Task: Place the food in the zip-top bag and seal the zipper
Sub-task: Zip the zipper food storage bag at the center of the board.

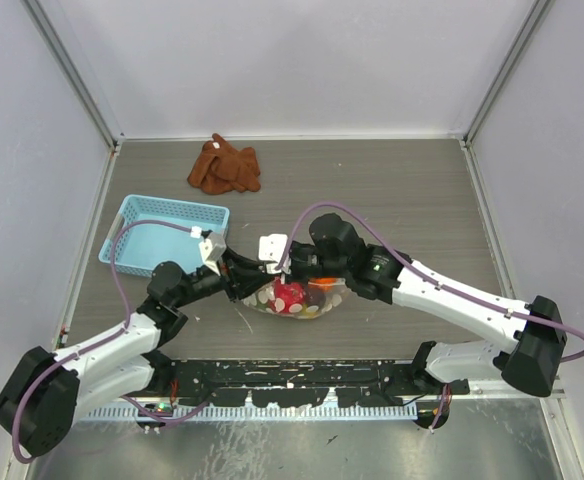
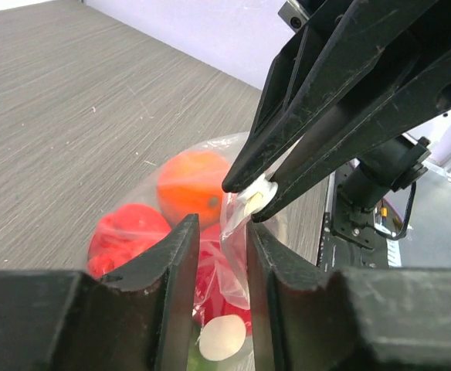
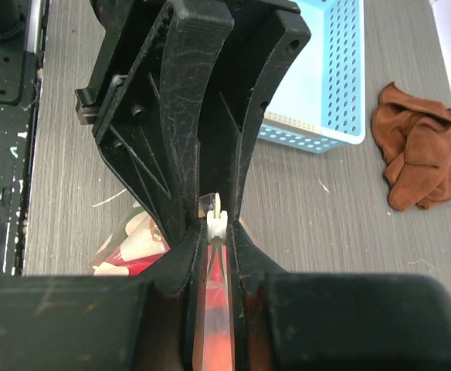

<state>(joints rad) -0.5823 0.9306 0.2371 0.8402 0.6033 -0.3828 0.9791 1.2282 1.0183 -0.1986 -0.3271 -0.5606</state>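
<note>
The zip-top bag lies on the table between my two grippers. It holds the food: an orange piece, red pieces and one with a white round face. My right gripper is shut on the zipper's white slider at the bag's mouth. It also shows in the left wrist view. My left gripper meets it tip to tip. Its jaws stand partly open around the bag's clear film just behind the slider. In the top view the left gripper is left of the bag and the right gripper is over it.
A light-blue basket stands behind and left of the bag; it also shows in the right wrist view. A brown cloth lies at the back. A black rail runs along the near edge.
</note>
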